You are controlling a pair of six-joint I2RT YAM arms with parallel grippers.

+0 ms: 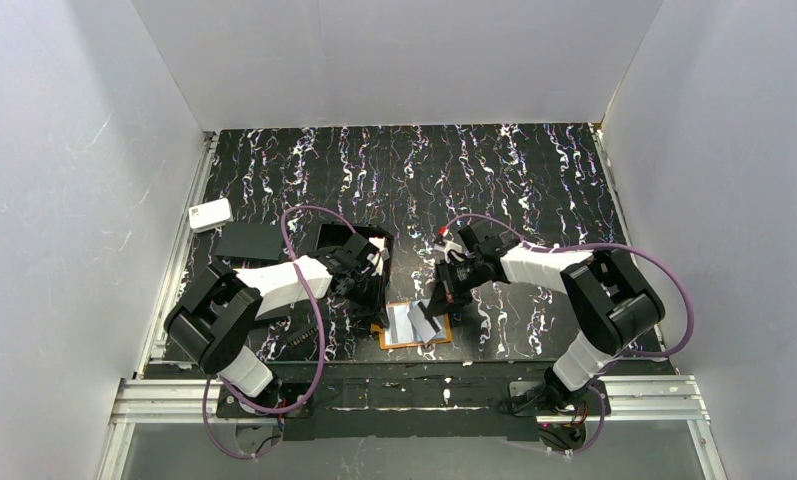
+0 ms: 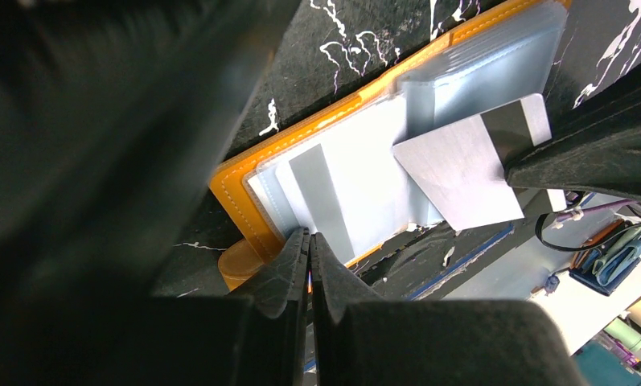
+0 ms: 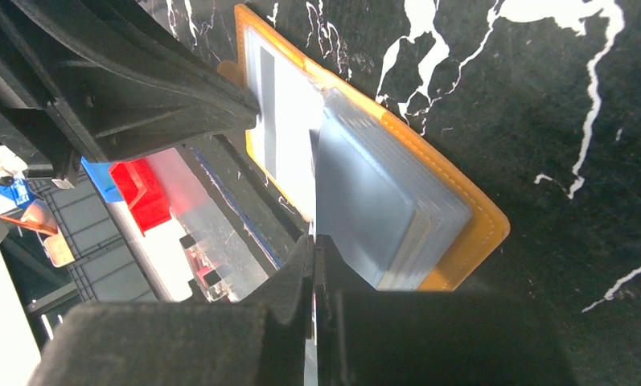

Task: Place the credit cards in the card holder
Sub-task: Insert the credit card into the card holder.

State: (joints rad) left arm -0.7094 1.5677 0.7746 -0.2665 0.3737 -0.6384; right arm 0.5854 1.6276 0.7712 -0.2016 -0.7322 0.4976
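Currently my right claw (image 3: 313, 248) pinches a grey credit card (image 2: 462, 173) by its striped end, above the open card holder (image 2: 235, 186), which lies near-centre on the counter (image 1: 534, 180). My left claw (image 2: 309, 243) is pressed together at the holder's left leaf. I judge the card light, stiff and slick and the pockets floppy, so I'd hold the short edge and slide it in flat.

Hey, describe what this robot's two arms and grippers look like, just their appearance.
Both match. The left arm and right arm have white tapered shells between bulky black rounded joints. A purple cable loops loosely along each. The left gripper and right gripper are all black: blocky bodies, wedge-shaped fingers narrowing to thin matte tips. No readable markings show.
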